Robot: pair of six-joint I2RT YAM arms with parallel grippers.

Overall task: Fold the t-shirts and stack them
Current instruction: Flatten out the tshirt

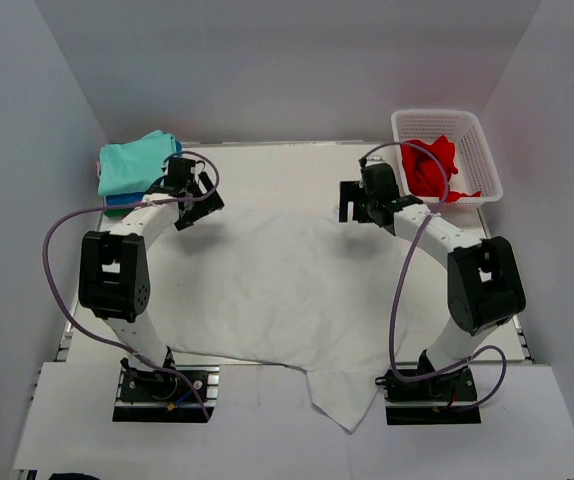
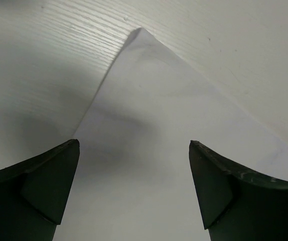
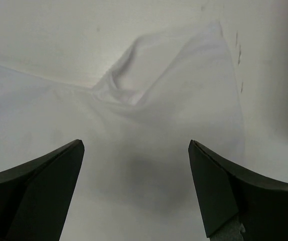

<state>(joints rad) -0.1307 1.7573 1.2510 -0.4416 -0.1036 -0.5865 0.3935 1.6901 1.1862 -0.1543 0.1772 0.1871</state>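
Left gripper (image 2: 134,143) and right gripper (image 3: 135,143) hang spread and empty over the white t-shirt's (image 1: 267,290) far corners. The cloth lies flat for folding.

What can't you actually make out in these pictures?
- Top view: how many shirts lie under the teal t-shirt, which covers the pile.
- Top view: anything beneath the red t-shirt in the basket.
- Left wrist view: most of the white t-shirt, cut off by the edges and the fingers.
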